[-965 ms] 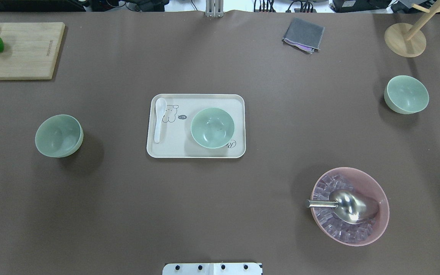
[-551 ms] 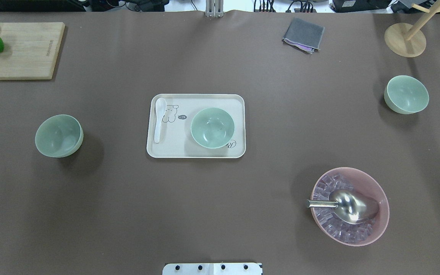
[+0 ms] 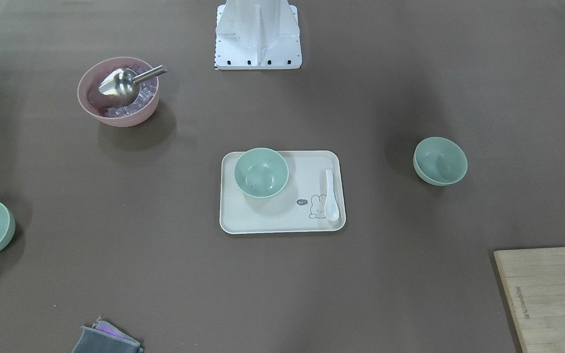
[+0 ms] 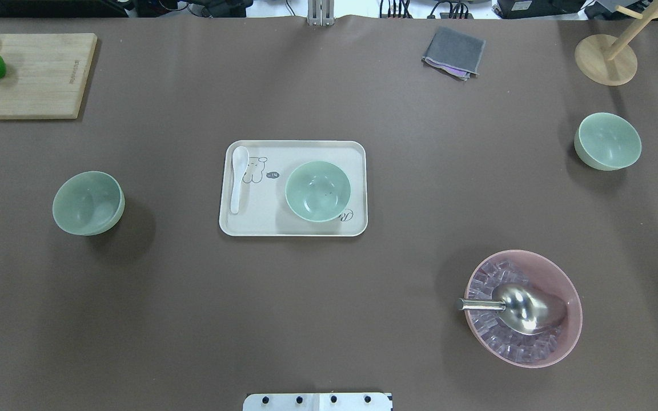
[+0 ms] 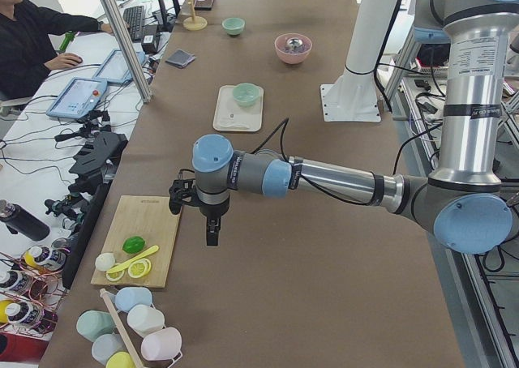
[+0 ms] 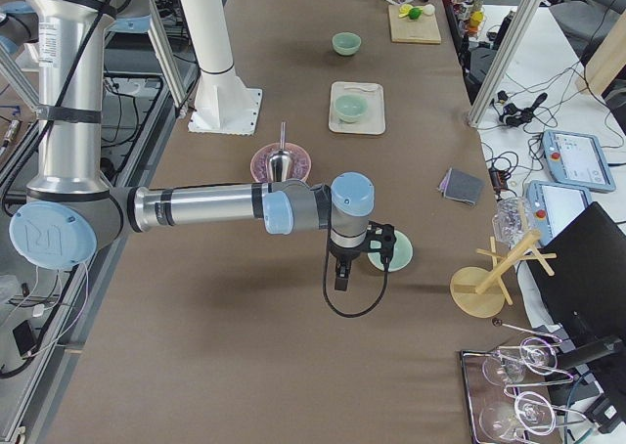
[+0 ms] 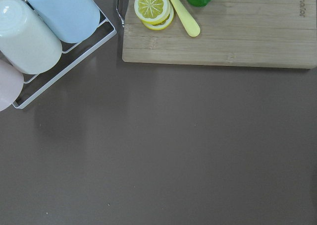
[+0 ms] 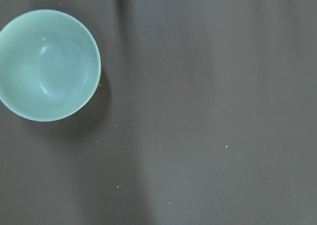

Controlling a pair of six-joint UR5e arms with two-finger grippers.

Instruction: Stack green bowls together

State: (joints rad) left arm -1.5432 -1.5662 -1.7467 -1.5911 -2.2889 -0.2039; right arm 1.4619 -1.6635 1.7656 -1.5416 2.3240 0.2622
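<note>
Light: bright, diffuse, from overhead. All views sharp. The matte table (image 4: 329, 319) reads evenly lit. Shadows are soft and broad: left green bowl (image 4: 88, 202) casts right and near, right green bowl (image 4: 607, 141) left and near. Metal scoop (image 4: 526, 308) carries specular highlights. Right wrist view: faint dark bands across the table.

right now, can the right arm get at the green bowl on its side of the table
Probably yes. The right arm's tool hangs close by that green bowl, which stands upright and alone; nothing shows between them.
</note>
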